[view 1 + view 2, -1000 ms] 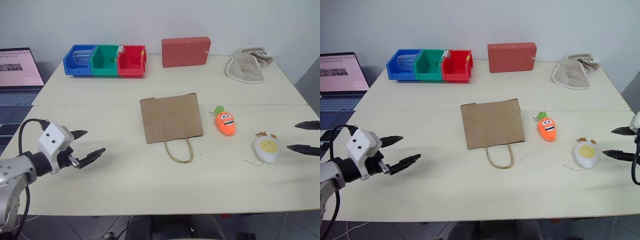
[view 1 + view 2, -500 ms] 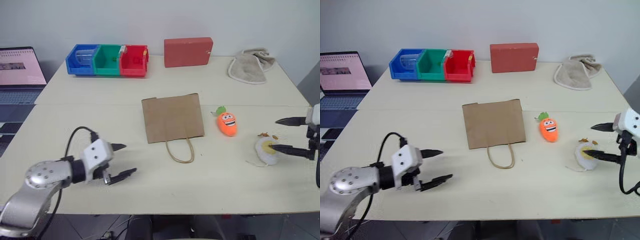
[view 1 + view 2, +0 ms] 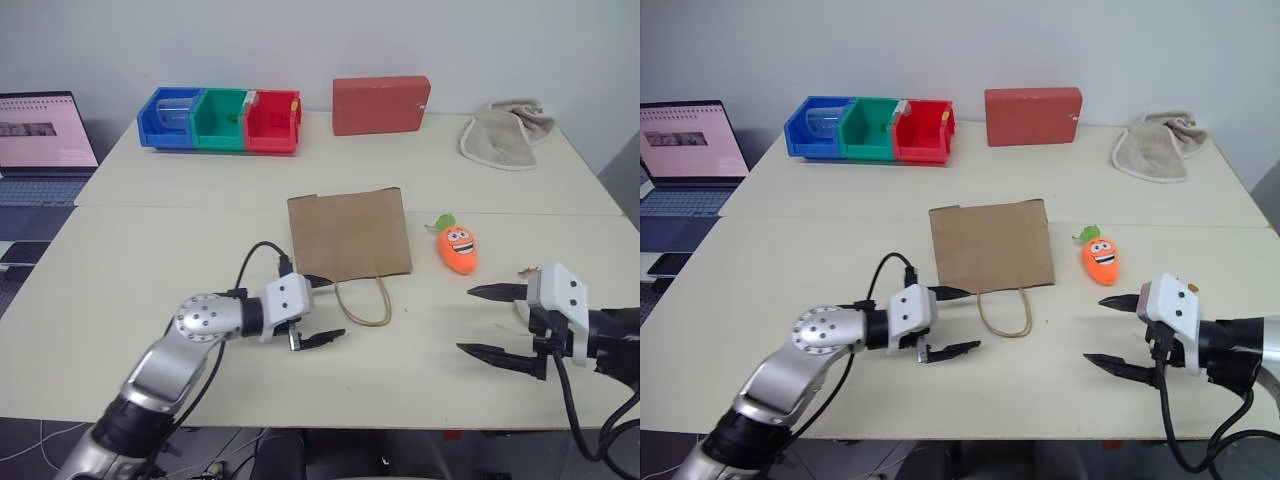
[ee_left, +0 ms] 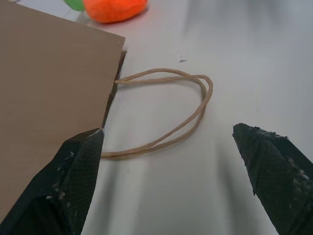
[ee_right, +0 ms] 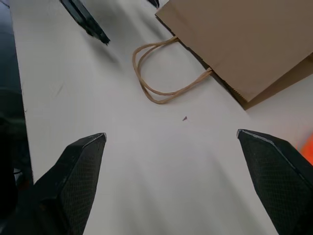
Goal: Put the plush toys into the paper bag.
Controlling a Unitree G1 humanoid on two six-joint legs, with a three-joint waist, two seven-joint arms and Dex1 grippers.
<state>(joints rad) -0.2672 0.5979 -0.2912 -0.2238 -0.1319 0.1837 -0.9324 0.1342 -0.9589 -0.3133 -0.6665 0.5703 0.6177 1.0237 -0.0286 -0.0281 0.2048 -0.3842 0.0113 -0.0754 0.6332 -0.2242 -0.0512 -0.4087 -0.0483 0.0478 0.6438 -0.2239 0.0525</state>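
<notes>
Lying flat and closed mid-table, paper bag (image 3: 348, 234); carrot (image 3: 457, 247) just beside it, nothing bagged yet. Egg likely hidden behind right gripper (image 3: 497, 323). Spread wide and empty, left gripper (image 3: 322, 309) by bag handles (image 3: 364, 302), likewise the right.

carrot (image 3: 457, 248) right of paper bag (image 3: 349, 235), flat on table (image 3: 150, 280)

text: none legible | laptop screen (image 3: 45, 130): pink page, lettering too small to read
</notes>
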